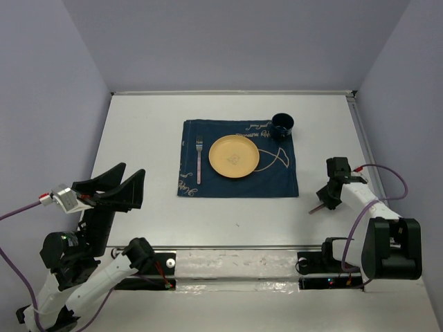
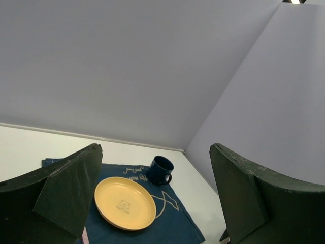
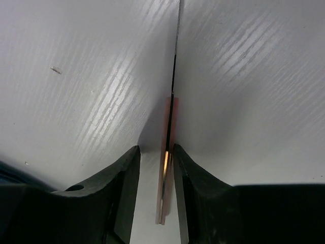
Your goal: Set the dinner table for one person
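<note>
Dinner table (image 1: 138, 138) fills your top view as a plain white slab, running from the arm bases at the near edge to the far wall. At its middle, toward the far side, lies a dark blue mat (image 1: 277, 183) with white script. A yellow plate (image 1: 234, 155) sits at the centre of the mat, a fork (image 1: 199, 160) lies just left of the plate with its tines pointing far, and a dark blue mug (image 1: 282, 126) stands on the mat's far right corner.

Your right gripper (image 1: 327, 200) is low over the bare table, right of the mat and apart from it. A knife (image 3: 170, 117) with a copper-pink handle stands on its edge between the fingers. The jaws are narrow around the handle: one finger touches it, and a clear gap shows at the other, so it is not clamped yet. From above, only the handle end pokes out on the near-left side.

Your left gripper (image 1: 133, 174) hangs above the table's near left corner with its jaws spread wide and nothing in them, facing the plate and mug.
</note>
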You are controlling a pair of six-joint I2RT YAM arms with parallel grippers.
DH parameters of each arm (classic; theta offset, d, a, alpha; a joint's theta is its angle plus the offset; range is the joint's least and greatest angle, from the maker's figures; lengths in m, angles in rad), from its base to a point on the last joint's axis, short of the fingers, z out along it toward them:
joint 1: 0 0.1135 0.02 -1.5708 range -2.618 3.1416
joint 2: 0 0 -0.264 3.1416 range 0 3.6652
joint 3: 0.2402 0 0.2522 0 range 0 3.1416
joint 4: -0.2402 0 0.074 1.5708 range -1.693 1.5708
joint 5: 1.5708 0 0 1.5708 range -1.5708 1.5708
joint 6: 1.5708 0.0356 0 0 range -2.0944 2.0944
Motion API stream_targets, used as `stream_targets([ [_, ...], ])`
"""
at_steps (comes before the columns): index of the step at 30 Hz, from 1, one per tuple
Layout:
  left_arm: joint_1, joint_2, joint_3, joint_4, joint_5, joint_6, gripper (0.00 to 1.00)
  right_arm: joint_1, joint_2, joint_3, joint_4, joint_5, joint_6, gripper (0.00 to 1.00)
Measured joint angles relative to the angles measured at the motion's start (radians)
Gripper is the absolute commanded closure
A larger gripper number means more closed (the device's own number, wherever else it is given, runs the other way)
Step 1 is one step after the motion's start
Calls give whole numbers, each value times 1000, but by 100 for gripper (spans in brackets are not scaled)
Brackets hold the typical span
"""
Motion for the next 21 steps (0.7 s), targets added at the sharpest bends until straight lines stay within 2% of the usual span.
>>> stream_targets([
  [10,2,14,0,0,13,2,2,45,23,76,-24,16,-69,70],
  [15,3,15,0,1,19,2,3,48,114,150,-28,36,-112,72],
  [19,4,15,0,0,21,2,3,48,175,182,-35,58,-141,71],
  [21,5,15,0,0,22,2,2,48,168,183,-42,58,-149,64],
])
